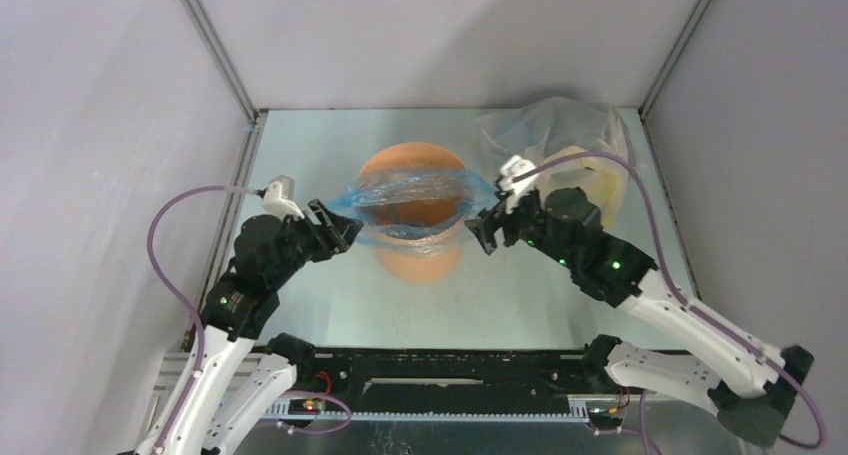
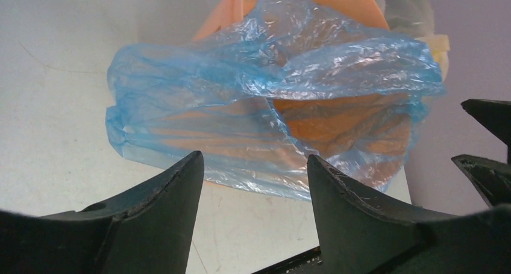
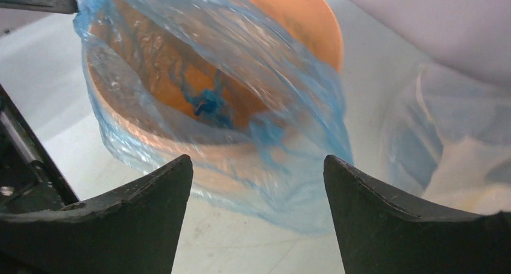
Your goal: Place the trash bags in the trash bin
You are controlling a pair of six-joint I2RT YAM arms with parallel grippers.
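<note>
The orange trash bin (image 1: 420, 260) stands mid-table. The light-blue trash bag (image 1: 415, 197) is draped over its rim and hangs inside and down the near wall. In the left wrist view the bag (image 2: 253, 99) covers the bin (image 2: 337, 6). In the right wrist view the bag (image 3: 199, 105) lines the bin (image 3: 295, 21). My left gripper (image 1: 345, 227) is open just left of the bin, holding nothing. My right gripper (image 1: 483, 227) is open just right of the bin, holding nothing. Both sets of fingers stand apart from the film.
A larger clear plastic sack (image 1: 575, 140) with pale yellow contents sits at the back right, also in the right wrist view (image 3: 458, 141). White enclosure walls and metal posts bound the table. A black rail (image 1: 440, 370) runs along the near edge.
</note>
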